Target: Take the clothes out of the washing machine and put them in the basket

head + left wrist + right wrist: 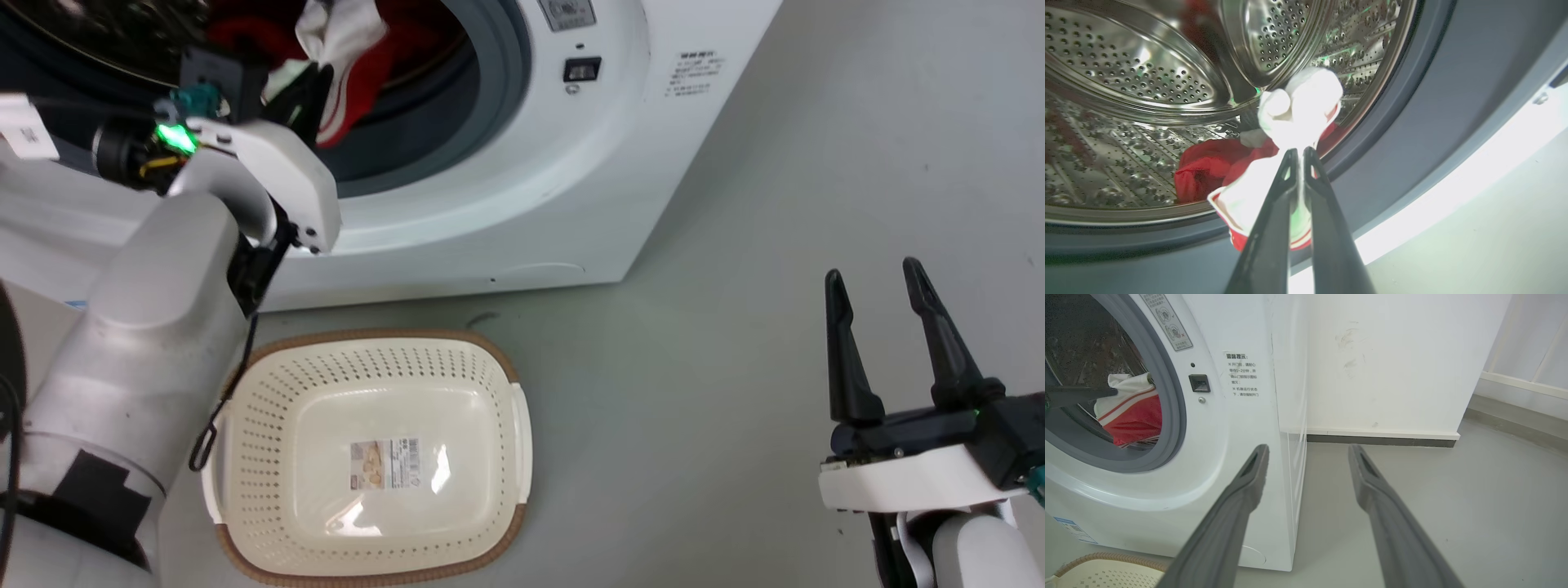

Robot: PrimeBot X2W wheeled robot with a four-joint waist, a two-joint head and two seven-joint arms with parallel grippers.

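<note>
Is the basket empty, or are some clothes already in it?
Empty. The basket shows its bare floor and label sticker; no fabric lies inside.

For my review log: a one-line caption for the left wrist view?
Left gripper, jaws shut on the white red-striped garment, at the mouth of the washing machine drum.

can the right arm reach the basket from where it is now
Probably yes: the right tool hangs open over the floor beside the basket, with nothing standing between them. The left arm overhangs only the basket's opposite edge.
</note>
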